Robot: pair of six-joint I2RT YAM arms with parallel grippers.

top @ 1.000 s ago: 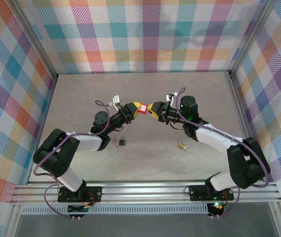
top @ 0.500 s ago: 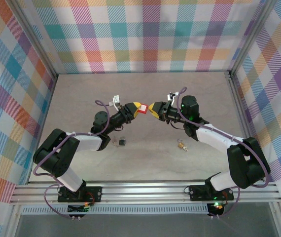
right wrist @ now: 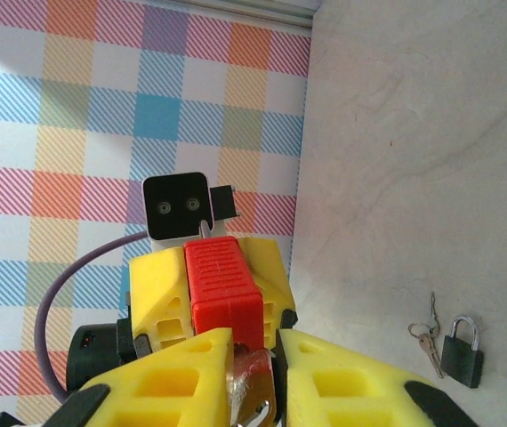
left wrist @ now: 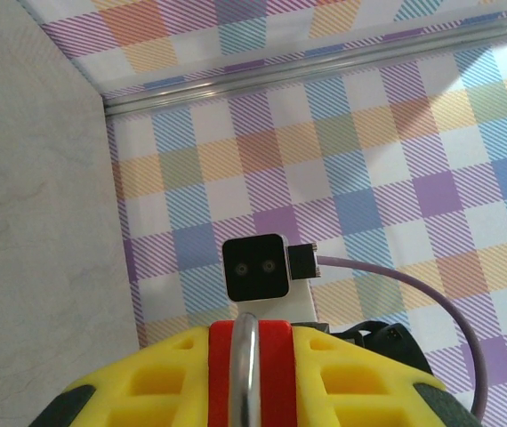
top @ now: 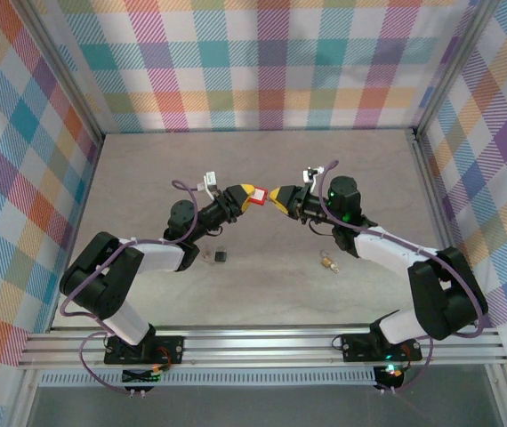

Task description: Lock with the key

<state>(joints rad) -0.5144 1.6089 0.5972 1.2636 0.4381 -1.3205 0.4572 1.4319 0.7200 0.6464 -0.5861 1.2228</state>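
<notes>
A pale, faintly veined surface [top: 262, 169] is walled on three sides by plaid panels [top: 262, 62] in pastel colours, with a metal strip [left wrist: 307, 67] running along the foot of one wall. A small dark padlock [right wrist: 461, 349] with a silver shackle lies on the surface, and a little bunch of keys [right wrist: 426, 340] is just beside it. Well apart from these, toward the right, lies a brass padlock [top: 327, 261]. Aluminium rails [top: 262, 342] span the near edge.
</notes>
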